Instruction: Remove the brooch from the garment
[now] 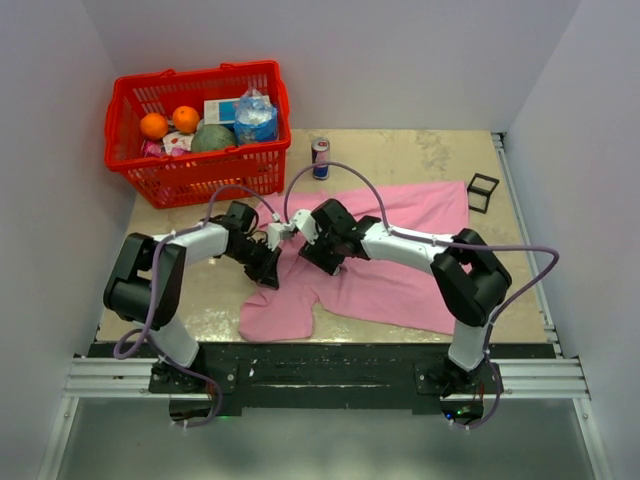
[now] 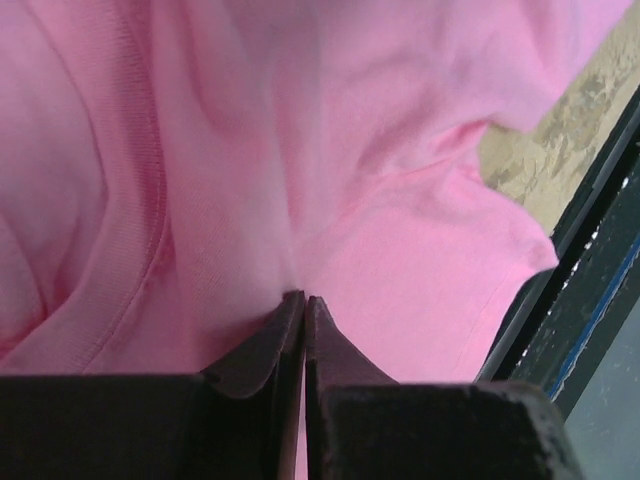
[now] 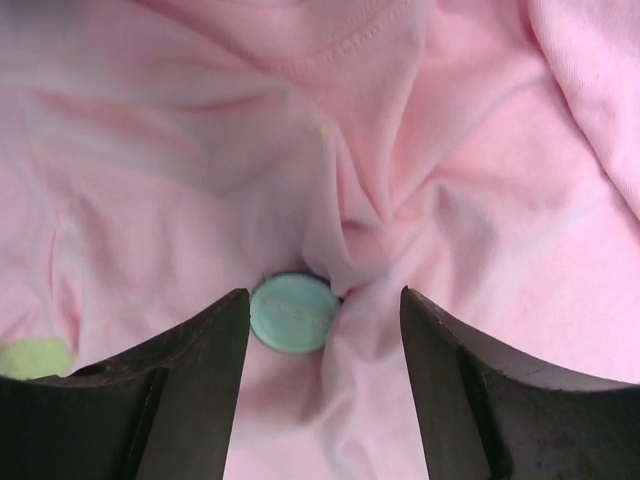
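Your right pincer stands partly open, low over the pink shirt. The brooch, a small round pale disc, lies on the cloth in the gap between the two fingers. It sits just beside the finger on the left of the wrist view; you cannot tell whether it touches it. It is well apart from the other finger. Cloth bunches into deep folds right behind the disc.

Your left pincer is closed tip to tip, with a ridge of the shirt gathered into the tips, so it is pinching the cloth. A ribbed hem runs past on the left of that view, and the table shows beyond the shirt's edge.

From above, both pincers meet over the left part of the shirt, near each other. The red basket stands at the far left, the can just beyond the shirt, and the black frame cube at its far right corner.
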`<state>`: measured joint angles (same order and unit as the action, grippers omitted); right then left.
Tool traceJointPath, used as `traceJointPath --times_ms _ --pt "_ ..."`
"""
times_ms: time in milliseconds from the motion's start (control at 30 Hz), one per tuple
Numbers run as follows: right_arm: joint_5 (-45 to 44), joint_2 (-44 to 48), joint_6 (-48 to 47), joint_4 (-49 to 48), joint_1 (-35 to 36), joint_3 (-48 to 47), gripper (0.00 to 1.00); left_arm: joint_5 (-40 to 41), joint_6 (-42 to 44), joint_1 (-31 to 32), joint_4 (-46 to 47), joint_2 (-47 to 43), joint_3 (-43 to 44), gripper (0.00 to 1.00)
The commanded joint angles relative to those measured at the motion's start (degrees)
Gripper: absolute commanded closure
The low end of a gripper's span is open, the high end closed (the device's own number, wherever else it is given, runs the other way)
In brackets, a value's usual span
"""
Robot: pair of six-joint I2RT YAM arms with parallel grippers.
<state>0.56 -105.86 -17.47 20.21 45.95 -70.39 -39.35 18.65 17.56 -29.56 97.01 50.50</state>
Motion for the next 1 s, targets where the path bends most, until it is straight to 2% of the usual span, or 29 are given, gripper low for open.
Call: traceJointPath --times_ms 0,133,200,300,400,500,600,767,900,967 --pt "1.5 5.3 -2.4 6.1 0.6 2.2 0.35 -2.8 1.3 -2.2 2.3 -9.7 1.1 0.9" --pt "3.4 7.6 -3.5 4.4 0.6 4.3 0.37 -7.9 -2.8 0.8 9.2 -15.1 -2.7 0.86" --pt "4.0 7.2 -3.5 3.2 0.6 4.3 0.4 -9.0 -6.8 2.2 12.7 -12.9 -3.0 0.81" --pt "5.0 6.0 -3.1 2.0 0.6 3.5 0.44 -10.0 -11.0 2.4 15.6 -7.0 -1.5 0.83" --pt "5.0 3.7 -2.7 1.7 0.6 2.0 0.46 -10.7 -11.3 1.3 13.8 -1.2 1.3 0.88" --pt "4.7 1.8 -2.9 1.2 0.6 1.6 0.49 -13.3 -12.4 0.0 13.9 2.9 2.1 0.89" --pt "3.8 0.7 -2.8 0.5 0.6 2.2 0.46 -13.5 -12.2 0.1 12.3 6.7 3.3 0.89" --pt "2.3 0.1 -2.7 -0.3 0.6 2.7 0.39 -9.3 -12.1 0.0 11.7 7.3 3.6 0.89" --pt "0.2 -1.8 -1.9 -1.0 0.5 1.4 0.39 -8.3 -11.8 0.1 12.2 6.2 2.4 0.89" --pt "-0.4 -2.7 -1.6 -1.1 0.5 0.9 0.43 -7.9 -11.7 0.0 12.3 6.1 2.1 0.88"
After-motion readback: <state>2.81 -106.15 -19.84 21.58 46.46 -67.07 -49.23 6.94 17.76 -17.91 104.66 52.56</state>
